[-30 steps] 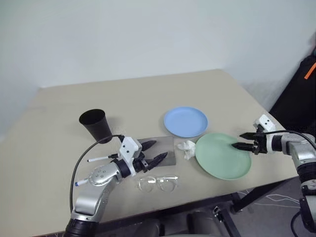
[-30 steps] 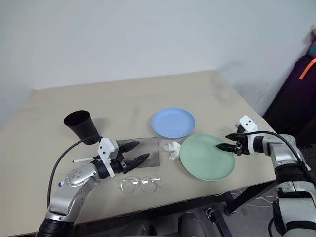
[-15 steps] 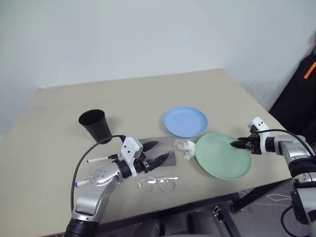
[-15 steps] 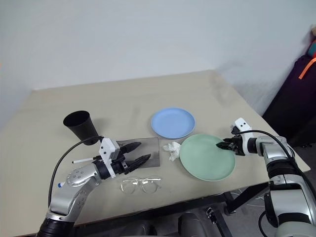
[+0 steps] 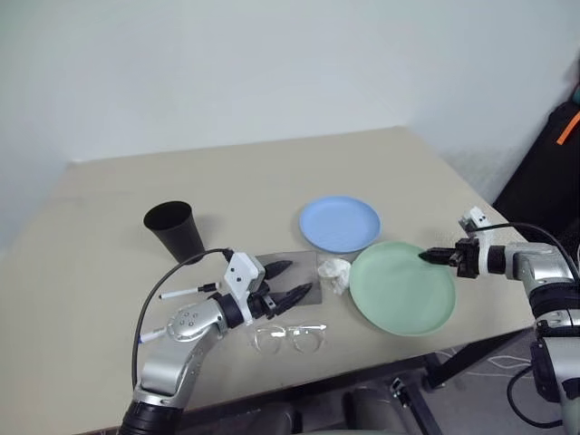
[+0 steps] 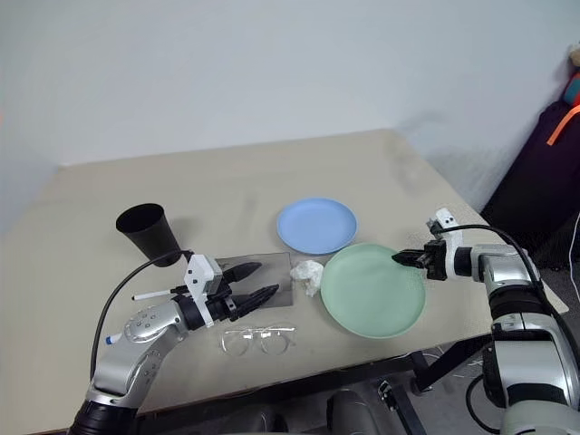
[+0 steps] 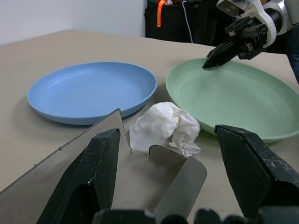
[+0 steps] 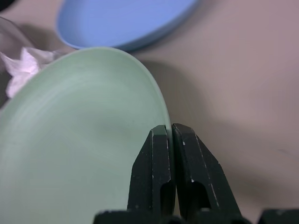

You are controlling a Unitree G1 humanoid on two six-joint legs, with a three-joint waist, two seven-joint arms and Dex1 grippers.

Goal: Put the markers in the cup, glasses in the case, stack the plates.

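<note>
My right gripper (image 5: 426, 257) is shut on the far right rim of the pale green plate (image 5: 399, 290), its two fingers (image 8: 161, 177) pinching the edge. The light blue plate (image 5: 340, 224) lies just behind it. My left gripper (image 5: 300, 277) stands open and still over the dark grey case (image 7: 42, 186). The clear glasses (image 5: 290, 337) lie in front of the case. The black cup (image 5: 175, 228) stands at the left. Beside my left arm lie a black-capped marker (image 5: 181, 292) and a blue-capped marker (image 5: 149, 335), partly hidden by the arm.
A crumpled white tissue (image 5: 333, 274) sits between the case and the green plate, close against the plate's left edge. The table's front edge (image 5: 390, 358) runs just past the glasses and green plate; its right edge is near my right arm.
My right gripper shut on the green plate's rim, and the plate slid left up to the tissue. The left arm stayed where it was.
</note>
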